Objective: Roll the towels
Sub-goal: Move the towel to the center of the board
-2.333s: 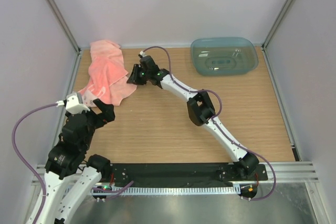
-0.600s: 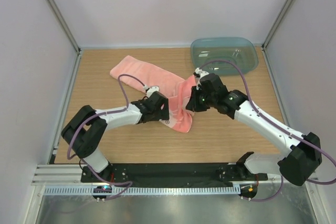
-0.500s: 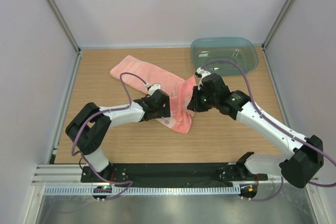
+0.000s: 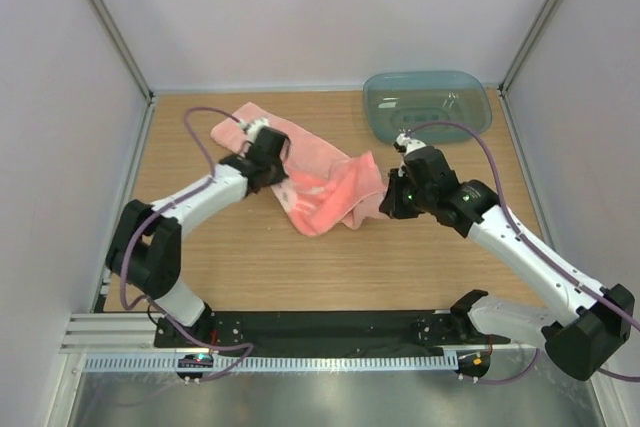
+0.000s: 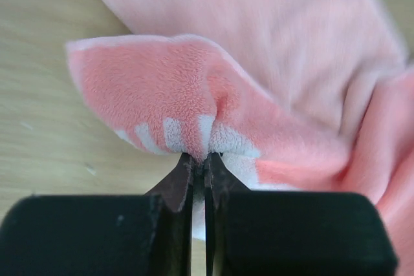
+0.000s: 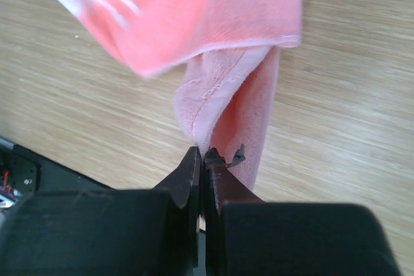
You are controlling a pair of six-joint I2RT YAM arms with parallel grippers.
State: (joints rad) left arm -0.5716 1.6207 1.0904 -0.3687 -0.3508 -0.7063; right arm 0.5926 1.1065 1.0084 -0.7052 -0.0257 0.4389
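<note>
From above I see the salmon-pink towel (image 4: pixel 325 187) bunched near the middle of the wooden table (image 4: pixel 300 277). One end trails off toward the far left, and the rest is gathered in crumpled folds between my two arms. I cannot tell whether this heap is one cloth or two. My left gripper (image 5: pixel 200 158) sits at the left side of the heap with its jaws pressed together on a raised fold of terry. The wrist view shows brighter pink fabric with small white markings puckering up from the fingertips, and a paler stretch of cloth lying flat beyond it. My right gripper (image 6: pixel 202 154) is at the right side of the heap, its jaws likewise clamped tight on a hemmed edge. From that pinch the cloth rises in a narrow doubled strip and spreads wider farther on, with bare wood to either side. The translucent blue-green tub (image 4: pixel 427 105) stands at the far right of the table, apart from the towel.
</note>
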